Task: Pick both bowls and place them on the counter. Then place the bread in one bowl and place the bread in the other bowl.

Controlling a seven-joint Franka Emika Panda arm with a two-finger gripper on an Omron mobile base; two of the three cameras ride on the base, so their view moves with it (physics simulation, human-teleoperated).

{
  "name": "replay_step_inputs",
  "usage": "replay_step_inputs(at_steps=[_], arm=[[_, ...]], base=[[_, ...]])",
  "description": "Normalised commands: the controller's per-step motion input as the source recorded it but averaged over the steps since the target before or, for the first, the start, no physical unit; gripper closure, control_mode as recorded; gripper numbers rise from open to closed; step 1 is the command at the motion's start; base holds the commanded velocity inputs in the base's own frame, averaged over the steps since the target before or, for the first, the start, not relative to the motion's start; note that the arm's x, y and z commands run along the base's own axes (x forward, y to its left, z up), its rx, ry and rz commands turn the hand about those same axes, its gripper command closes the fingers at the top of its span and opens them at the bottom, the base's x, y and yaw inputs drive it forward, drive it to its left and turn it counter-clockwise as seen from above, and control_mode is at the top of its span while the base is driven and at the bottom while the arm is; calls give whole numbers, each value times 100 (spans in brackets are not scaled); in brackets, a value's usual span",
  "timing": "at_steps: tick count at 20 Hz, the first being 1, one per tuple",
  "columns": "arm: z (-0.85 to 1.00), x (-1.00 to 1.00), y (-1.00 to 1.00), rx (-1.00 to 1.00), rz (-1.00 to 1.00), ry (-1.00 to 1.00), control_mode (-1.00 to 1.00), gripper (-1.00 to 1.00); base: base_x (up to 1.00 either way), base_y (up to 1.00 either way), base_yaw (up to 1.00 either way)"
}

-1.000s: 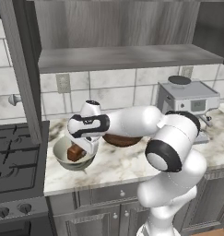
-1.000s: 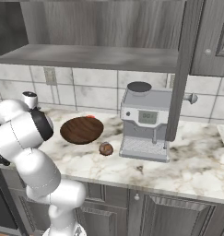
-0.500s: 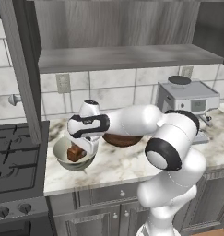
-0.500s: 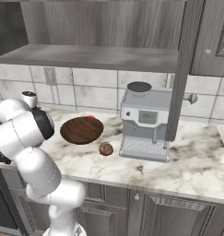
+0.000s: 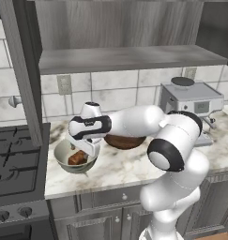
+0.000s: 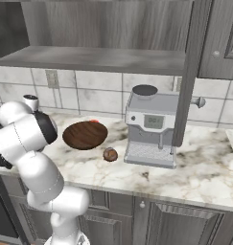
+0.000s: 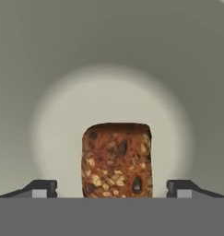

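Marble-patterned white-grey desk (image 5: 120, 166) with brownish veins ran along grey cabinets under a tiled wall and a grey wooden wall shelf (image 5: 129, 58). Black stove (image 5: 14, 159) sat at its left end in the left base view. Silver coffee machine (image 6: 151, 127) stood on the desk toward the right. White robot arm (image 5: 171, 150) reached left over the desk. Wide shallow dark brown wooden bowl (image 6: 85, 134) sat on the desk left of the machine, with a small round brown bread roll (image 6: 110, 154) just beside its front right edge, on the marble. Deep cream ceramic bowl (image 5: 64, 157) sat on the desk near the stove, left of the wooden bowl. Dark seeded bread slice (image 7: 117, 159) lay inside the cream bowl on its pale floor. End effector (image 7: 112, 189) hung right over that bowl, fingers spread wide either side of the slice, not touching it.
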Motion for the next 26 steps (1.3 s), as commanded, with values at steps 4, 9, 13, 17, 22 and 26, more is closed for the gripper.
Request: replay_step_inputs(at_steps=[4, 9, 13, 17, 22, 26], arm=[[3, 0, -3, 0, 0, 1, -100, -100], [20, 0, -5, 0, 0, 0, -100, -100], [34, -3, -13, 0, 0, 0, -100, -100], [32, -16, -18, 0, 0, -1, -100, -100], [23, -25, -25, 0, 1, 0, -100, -100], [18, -31, -34, 0, 2, 0, -100, -100]], base=[[0, 0, 0], [0, 0, 0], [0, 0, 0], [0, 0, 0], [0, 0, 0], [0, 0, 0]])
